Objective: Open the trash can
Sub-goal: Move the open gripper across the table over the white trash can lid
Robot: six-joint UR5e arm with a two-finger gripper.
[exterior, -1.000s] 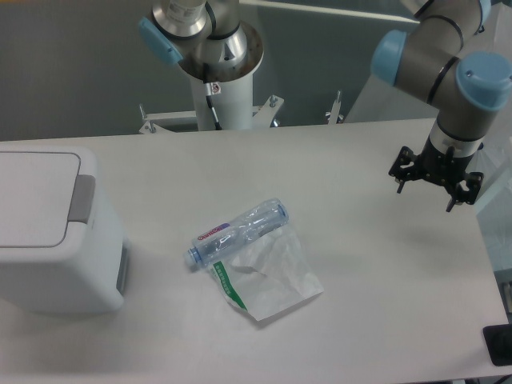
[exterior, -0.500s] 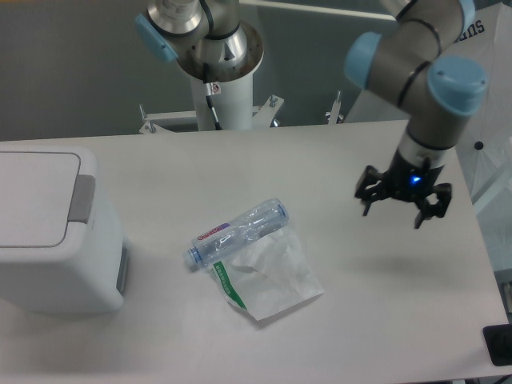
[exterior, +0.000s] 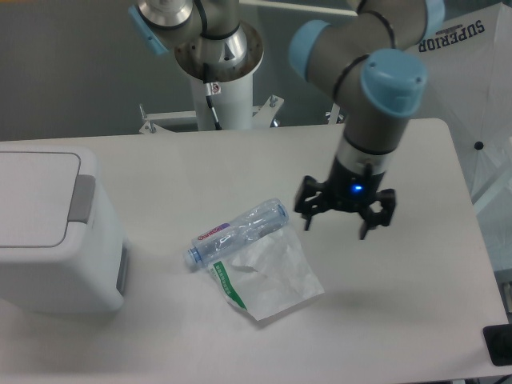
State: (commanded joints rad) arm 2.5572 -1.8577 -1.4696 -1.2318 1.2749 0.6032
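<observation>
The white boxy trash can [exterior: 48, 240] stands at the table's left edge. Its flat lid [exterior: 32, 196] is down and the grey push-bar [exterior: 80, 198] sits at the lid's right side. My gripper [exterior: 344, 220] hangs open and empty above the middle right of the table. It is far to the right of the can, just right of the bottle's end.
A clear plastic bottle [exterior: 238, 232] lies on its side at the table's middle. A thin white plastic bag with a green stripe [exterior: 268, 276] lies just below it. The robot's base column [exterior: 220, 72] stands at the back. A dark object [exterior: 498, 346] sits at the lower right.
The arm has swung left, carrying the open gripper from the table's right edge toward the middle, near the bottle. The trash can, bottle and bag have not moved.
</observation>
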